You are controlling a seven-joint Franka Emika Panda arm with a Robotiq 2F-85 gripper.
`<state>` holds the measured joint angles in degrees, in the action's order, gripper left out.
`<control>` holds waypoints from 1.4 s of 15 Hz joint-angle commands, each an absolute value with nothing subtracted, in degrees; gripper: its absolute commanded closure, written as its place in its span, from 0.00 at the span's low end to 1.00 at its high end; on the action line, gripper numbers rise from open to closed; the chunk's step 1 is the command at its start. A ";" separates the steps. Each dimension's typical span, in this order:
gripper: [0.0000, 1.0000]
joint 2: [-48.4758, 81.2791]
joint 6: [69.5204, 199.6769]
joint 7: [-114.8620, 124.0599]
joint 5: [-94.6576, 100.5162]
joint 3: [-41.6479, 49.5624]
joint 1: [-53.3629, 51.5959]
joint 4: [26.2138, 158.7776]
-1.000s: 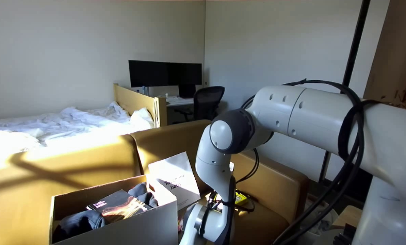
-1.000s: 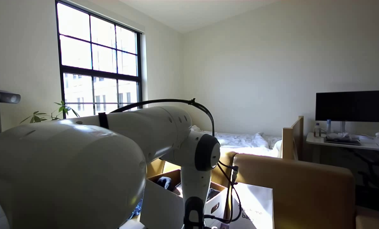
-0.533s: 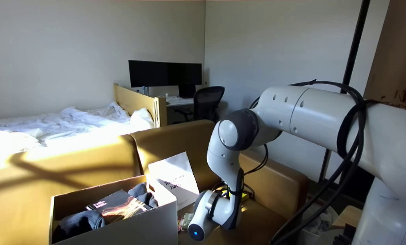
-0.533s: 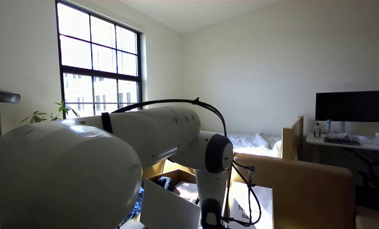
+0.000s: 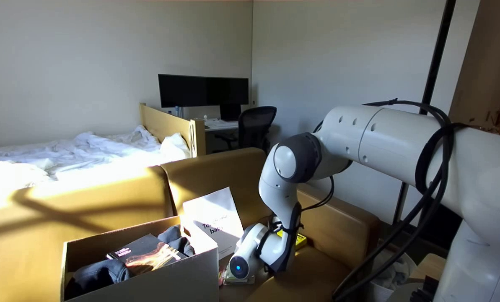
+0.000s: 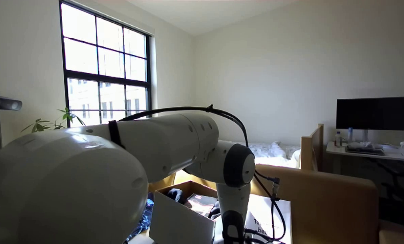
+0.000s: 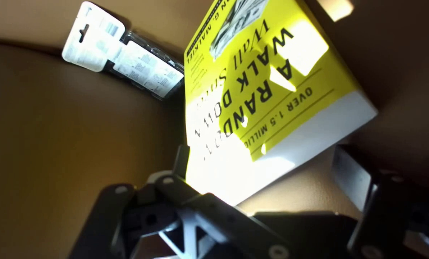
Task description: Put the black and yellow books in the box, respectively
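Jaws of the gripper (image 7: 266, 167) stood wide apart across the bottom of the wrist view; the yellow book (image 7: 264, 97) lay right of upper centre, its near end showing between them; whether the frame-left one touched it, I couldn't tell. In an exterior view, the black book (image 5: 149, 253) lay among dark cloth (image 5: 101, 272) inside the box (image 5: 182, 277), lower left. In an exterior view, the arm (image 6: 161, 145) stood partly in front of that box, bottom centre.

book (image 5: 147, 253) in box (image 5: 161, 281) | second book (image 7: 257, 82) on sofa (image 5: 325, 268) (packet (image 7: 142, 66) beside it) | bed (image 5: 99, 144) behind sofa
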<state>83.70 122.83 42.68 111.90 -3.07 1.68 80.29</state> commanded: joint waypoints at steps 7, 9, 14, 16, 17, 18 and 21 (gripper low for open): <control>0.00 84.78 130.49 36.77 94.24 -1.48 5.84 74.62; 0.00 84.67 129.39 42.94 93.47 0.93 4.81 74.30; 0.00 83.83 126.12 58.21 94.31 5.42 3.84 74.92; 0.00 83.90 124.40 64.50 94.54 6.20 3.28 74.91; 0.00 83.93 123.15 67.49 94.62 6.45 2.94 74.94; 0.00 83.96 121.51 70.29 94.58 6.60 2.51 74.99; 0.09 84.01 116.86 78.86 95.01 6.77 0.96 75.21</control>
<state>84.02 121.05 70.83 94.55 5.47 3.02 74.78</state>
